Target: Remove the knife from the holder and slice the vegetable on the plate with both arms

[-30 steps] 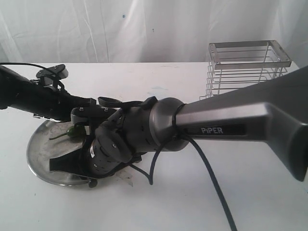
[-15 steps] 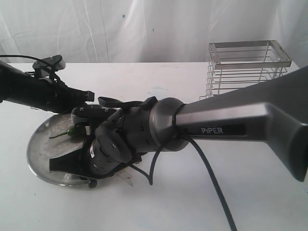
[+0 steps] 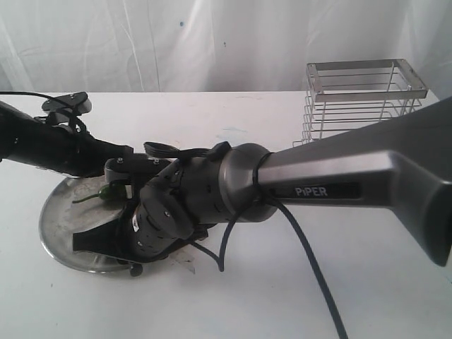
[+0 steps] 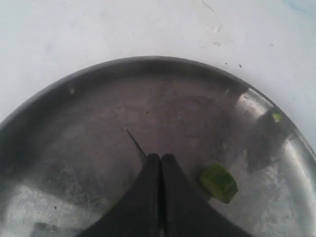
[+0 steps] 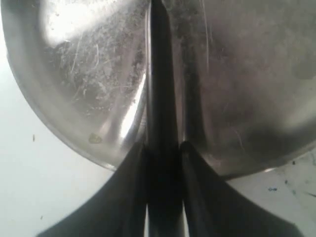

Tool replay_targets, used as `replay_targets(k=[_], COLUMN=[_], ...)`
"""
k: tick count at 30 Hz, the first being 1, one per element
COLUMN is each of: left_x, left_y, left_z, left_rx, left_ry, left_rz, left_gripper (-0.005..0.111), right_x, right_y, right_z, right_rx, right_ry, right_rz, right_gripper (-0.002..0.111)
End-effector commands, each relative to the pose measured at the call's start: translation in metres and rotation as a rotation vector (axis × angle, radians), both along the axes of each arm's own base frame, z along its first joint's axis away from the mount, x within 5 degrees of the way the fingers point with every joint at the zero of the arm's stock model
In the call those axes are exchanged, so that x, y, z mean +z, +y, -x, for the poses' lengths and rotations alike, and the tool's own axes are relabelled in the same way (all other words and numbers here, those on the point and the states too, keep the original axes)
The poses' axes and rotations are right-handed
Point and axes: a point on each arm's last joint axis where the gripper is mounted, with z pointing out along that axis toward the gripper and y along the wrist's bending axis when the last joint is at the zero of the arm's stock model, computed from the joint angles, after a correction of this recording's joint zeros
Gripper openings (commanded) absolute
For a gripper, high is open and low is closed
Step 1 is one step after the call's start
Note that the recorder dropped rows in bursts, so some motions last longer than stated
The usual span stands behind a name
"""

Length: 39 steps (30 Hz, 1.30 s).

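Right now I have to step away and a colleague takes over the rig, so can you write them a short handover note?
Left gripper: shut, over the plate. A thin stem-like sliver shows beside its tips; I cannot tell whether it is pinched.
Right gripper: shut on the knife, which reaches out over the plate.
Holder: stands apart, to the right in the exterior view, with no knife visible in it.
Pepper: on the plate by the left arm's end. One cut piece lies near the left gripper.
Done: knife taken out, at least one cut made.
Left: slice the rest of the pepper.
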Motion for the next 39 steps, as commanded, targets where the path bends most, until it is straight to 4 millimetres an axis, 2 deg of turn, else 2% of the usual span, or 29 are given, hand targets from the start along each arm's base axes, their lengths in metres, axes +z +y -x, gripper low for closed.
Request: replay_targets(k=[1,7,13,23,27,34,39], left_x=[-0.010,-0.039,-0.058,-0.064,-0.058,-0.006,-0.005], left_y=[0.000,0.000,-0.001,-0.002,-0.002,-0.003,-0.018], left_z=[0.001,-0.001,0.000,0.001,-0.001,0.002,0.015], left_rx=[0.001,-0.002,-0.008,-0.023,0.032,0.014,-0.147], left_ry=[0.030,0.111,0.164,0.185,0.176,0.044,0.126], left_rz=[0.004,0.000,0.000,0.005,0.052,0.068,0.174], left_gripper=[0.000,0.000,0.000,0.000,0.000,0.000,0.000], right_x=[0.001,0.000,0.000,-0.002,-0.004,-0.003,-0.003], right_y=[0.000,0.000,-0.001,-0.007,-0.010,-0.009,-0.008], right_z=[0.000,0.000,0.000,-0.002,-0.002,-0.003,-0.003], right_rx=[0.003,0.003,0.003,0.024,0.037,0.037,0.035], right_ry=[0.002,0.004,0.007,0.010,0.016,0.002,0.001], right_rz=[0.006,0.009,0.013,0.068,0.112,0.093,0.089], right_gripper=[0.000,0.000,0.000,0.000,0.000,0.000,0.000])
